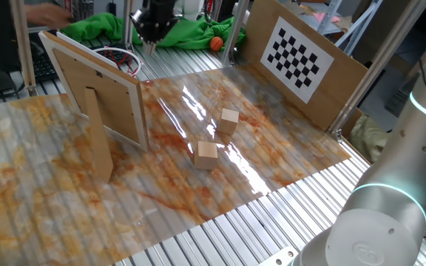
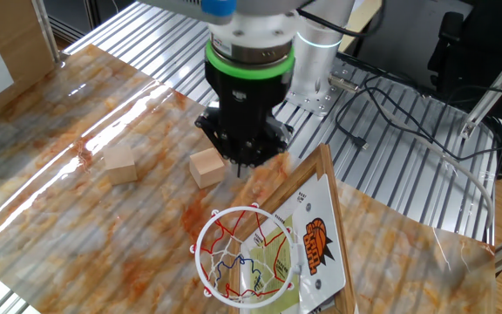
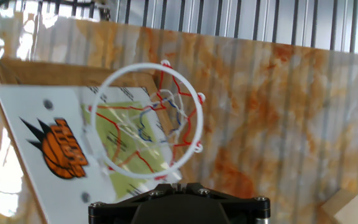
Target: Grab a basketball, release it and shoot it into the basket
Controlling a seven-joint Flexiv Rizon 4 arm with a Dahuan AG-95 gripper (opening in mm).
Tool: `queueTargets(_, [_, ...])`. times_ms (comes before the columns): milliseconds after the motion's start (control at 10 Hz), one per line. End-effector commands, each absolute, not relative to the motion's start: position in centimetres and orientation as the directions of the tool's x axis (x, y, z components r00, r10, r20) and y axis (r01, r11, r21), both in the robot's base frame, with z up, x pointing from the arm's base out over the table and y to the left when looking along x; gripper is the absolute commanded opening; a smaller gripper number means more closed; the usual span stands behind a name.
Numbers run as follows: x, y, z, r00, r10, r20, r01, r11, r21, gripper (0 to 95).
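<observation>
1. In one fixed view, the upright wood-framed panel stands at left on the marbled surface; two tan cubes lie at centre, and a checkerboard board leans at upper right.
2. The basketball shows only in this view, at top centre beside green cloth, well apart from the gripper.
3. The other fixed view shows the basket at lower centre, just below the gripper.
4. The hand view looks down onto the basket; the jaws are clenched.
</observation>
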State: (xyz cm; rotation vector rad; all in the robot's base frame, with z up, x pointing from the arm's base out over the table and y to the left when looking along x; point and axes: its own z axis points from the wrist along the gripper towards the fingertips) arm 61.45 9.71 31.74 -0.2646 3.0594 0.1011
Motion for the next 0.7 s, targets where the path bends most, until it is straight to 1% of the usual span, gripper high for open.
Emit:
queueTargets(100, [61.44,9.56,31.67,-0.974,-0.219,-0.052,-0.221,0.975,0.034,0.0])
queueTargets(300, [61.43,9.54,31.67,-0.971,-0.233,-0.044,-0.234,0.972,0.012,0.0])
queueTargets(700, [61.43,9.53,31.67,-0.975,-0.219,-0.027,-0.218,0.976,-0.017,0.0])
